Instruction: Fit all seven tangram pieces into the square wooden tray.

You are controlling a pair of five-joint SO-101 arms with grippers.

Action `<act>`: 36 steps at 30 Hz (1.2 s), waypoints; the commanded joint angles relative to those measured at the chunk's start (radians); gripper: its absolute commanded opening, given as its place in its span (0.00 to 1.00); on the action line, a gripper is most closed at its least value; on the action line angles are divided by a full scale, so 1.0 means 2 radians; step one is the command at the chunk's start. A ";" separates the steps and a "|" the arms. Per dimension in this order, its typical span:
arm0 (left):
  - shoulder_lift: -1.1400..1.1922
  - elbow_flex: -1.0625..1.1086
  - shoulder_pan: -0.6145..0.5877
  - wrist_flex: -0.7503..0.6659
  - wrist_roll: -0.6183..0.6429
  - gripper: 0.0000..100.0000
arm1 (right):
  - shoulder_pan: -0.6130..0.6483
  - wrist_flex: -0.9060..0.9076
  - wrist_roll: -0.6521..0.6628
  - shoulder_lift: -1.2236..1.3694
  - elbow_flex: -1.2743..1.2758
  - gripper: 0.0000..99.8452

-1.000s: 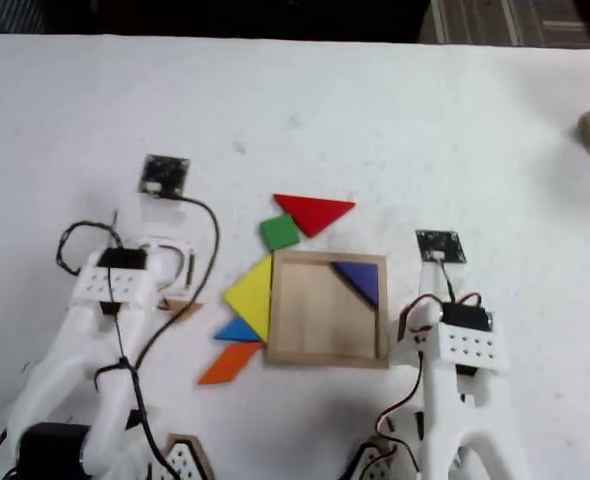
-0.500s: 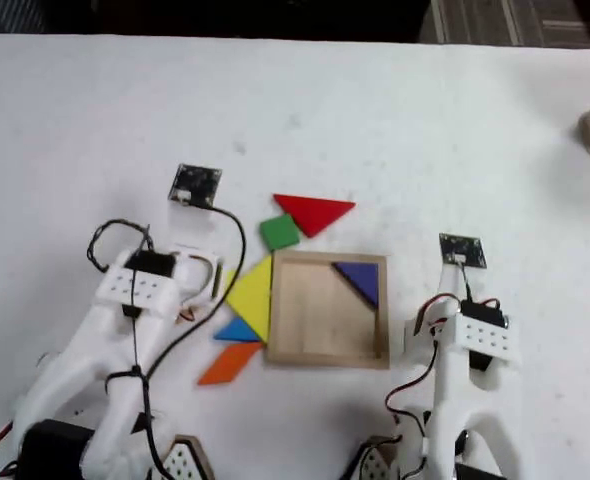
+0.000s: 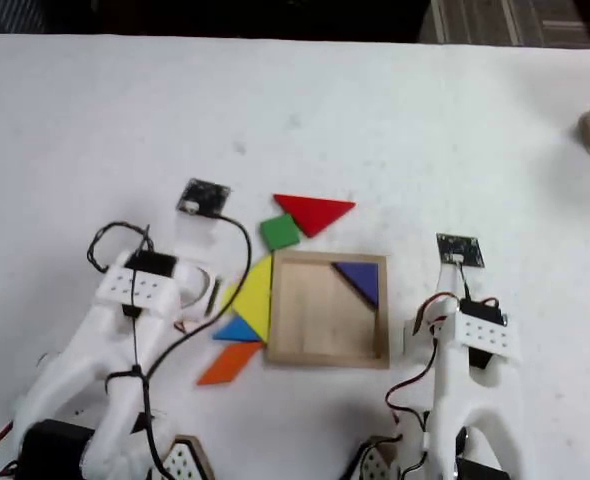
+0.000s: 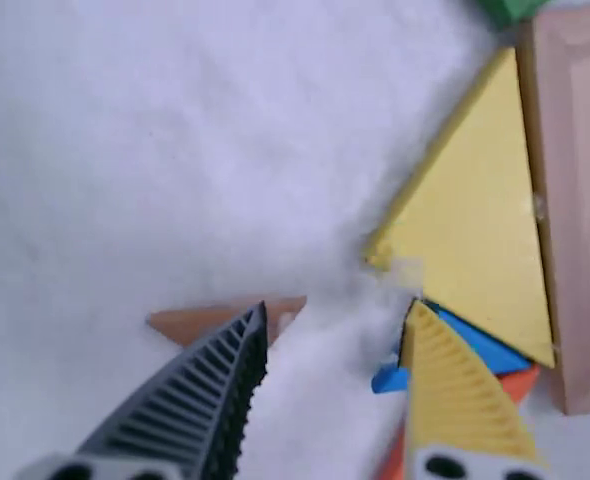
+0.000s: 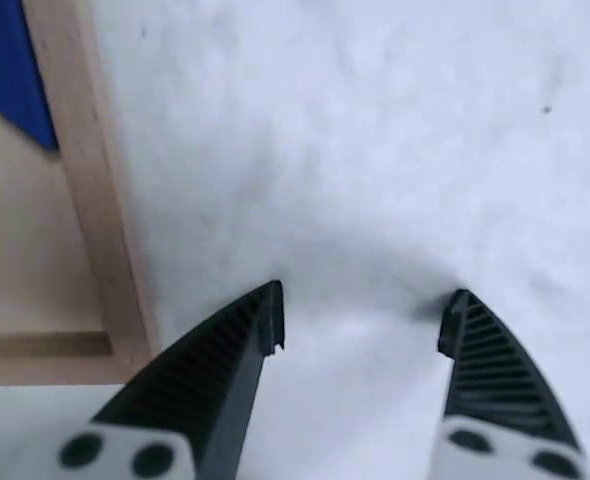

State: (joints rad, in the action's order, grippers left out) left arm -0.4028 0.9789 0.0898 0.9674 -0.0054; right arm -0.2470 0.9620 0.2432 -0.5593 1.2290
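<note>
The square wooden tray [image 3: 325,359] is holding only a dark blue triangle [image 3: 361,279]. The left gripper [image 4: 337,310], fingers apart, is hovering at the large yellow triangle [image 3: 253,297] lying against the tray's outer rim. Closing askew risks sliding it over the small light-blue triangle [image 3: 237,329]. The right gripper [image 5: 368,295] is hovering beside the tray, fingers apart.

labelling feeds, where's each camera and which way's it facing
High view: above the table, looking down on wooden tray, yellow triangle, left arm, right arm.
Left wrist view: on left arm, facing yellow triangle and tray past open left gripper.
Right wrist view: on right arm, facing tray rim past open right gripper.
Shared: all three show the tray.
</note>
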 commanded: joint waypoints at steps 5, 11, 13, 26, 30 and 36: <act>-0.060 -0.013 0.013 0.092 -0.109 0.24 | -0.005 -0.019 0.005 0.005 -0.003 0.25; -0.198 0.041 0.081 0.160 -0.122 0.24 | -0.005 -0.023 0.005 0.006 -0.002 0.24; -0.237 0.068 0.111 0.171 -0.122 0.24 | -0.005 -0.023 0.005 0.006 -0.002 0.24; -0.042 0.055 0.183 0.107 -0.071 0.24 | -0.005 -0.023 0.005 0.006 -0.002 0.25; 0.020 0.043 0.162 0.074 -0.069 0.24 | -0.005 -0.023 0.005 0.006 -0.002 0.25; 0.006 0.045 0.136 0.050 -0.033 0.24 | -0.005 -0.023 0.005 0.006 -0.002 0.25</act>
State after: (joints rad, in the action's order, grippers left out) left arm -0.3813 1.0986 0.3890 1.1070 -0.1450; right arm -0.2470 0.9482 0.2432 -0.5577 1.2290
